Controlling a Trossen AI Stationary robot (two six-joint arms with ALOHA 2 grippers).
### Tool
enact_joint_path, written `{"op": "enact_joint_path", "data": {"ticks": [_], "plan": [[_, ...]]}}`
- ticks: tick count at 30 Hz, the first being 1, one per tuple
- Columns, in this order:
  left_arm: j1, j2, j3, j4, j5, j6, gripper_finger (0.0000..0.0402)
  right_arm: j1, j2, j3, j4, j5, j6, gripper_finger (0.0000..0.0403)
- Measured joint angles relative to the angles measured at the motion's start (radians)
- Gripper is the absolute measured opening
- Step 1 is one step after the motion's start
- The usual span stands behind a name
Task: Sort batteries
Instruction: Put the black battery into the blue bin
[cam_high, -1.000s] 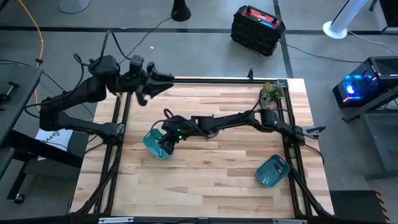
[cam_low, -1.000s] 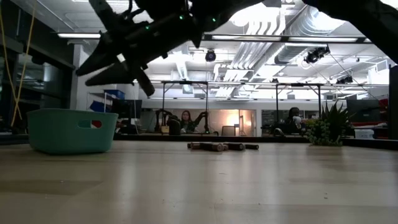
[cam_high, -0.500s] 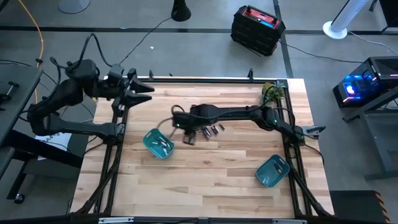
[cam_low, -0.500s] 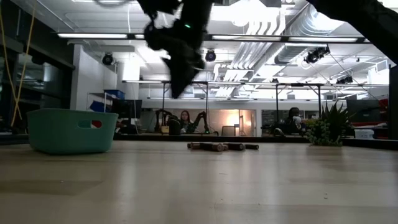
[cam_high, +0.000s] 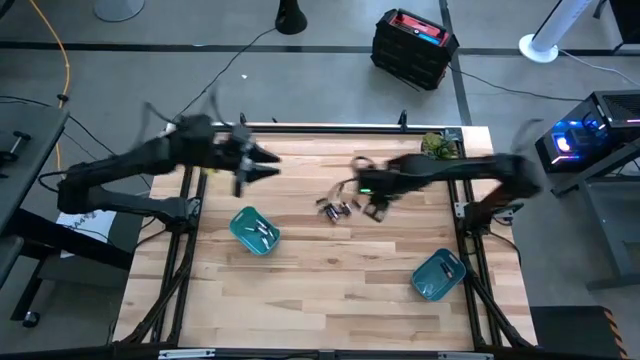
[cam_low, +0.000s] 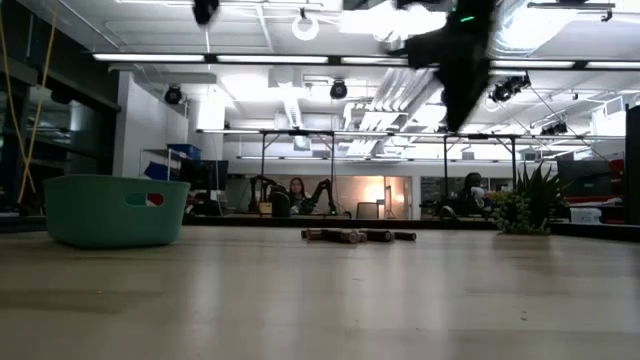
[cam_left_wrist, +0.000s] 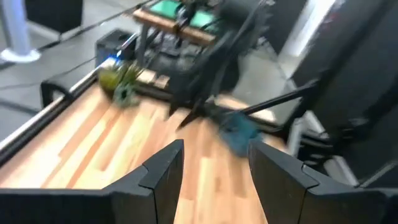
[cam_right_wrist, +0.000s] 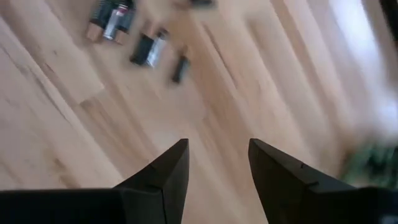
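Now the right gripper (cam_high: 376, 207) has swung away from the left teal bin (cam_high: 254, 231), which already holds several cells, and hovers just right of the loose batteries (cam_high: 337, 208) near the tabletop's middle, its fingers spread and empty. That suggests another pick is due. The left gripper (cam_high: 262, 165), also parted and empty, has come down lower over the left part of the tabletop. The batteries are small metal cylinders on pale wood planks; a second smooth plastic bin (cam_high: 438, 274) sits near the right edge.

We see a pale blond wood-plank table (cam_high: 330, 290) with two teal bins (cam_high: 254, 229) (cam_high: 438, 274) (one shows a small red-and-white mark in the low view). The batteries (cam_high: 338, 209) look silvery-grey with darker bands. Both arms are black (cam_high: 130, 170) (cam_high: 470, 170).
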Motion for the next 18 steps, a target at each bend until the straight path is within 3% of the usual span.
{"op": "enact_joint_path", "data": {"ticks": [3,8,12,18], "plan": [[0.002,0.125,-0.082,0.12,-0.037,-0.022,0.0172,0.025,-0.22,-0.177,0.061,-0.014,0.242,0.0161],[0.023,0.438,-0.057,0.121,-0.036,0.006,0.0172,0.111,-0.481,-0.365,0.203,0.005,0.542,0.0161],[0.031,0.646,0.004,0.125,-0.003,0.004,0.0172,0.163,-0.58,-0.441,0.277,0.078,0.622,0.0161],[0.025,0.839,0.056,0.125,-0.001,-0.013,0.0172,0.177,-0.597,-0.455,0.277,0.126,0.606,0.0161]]}}
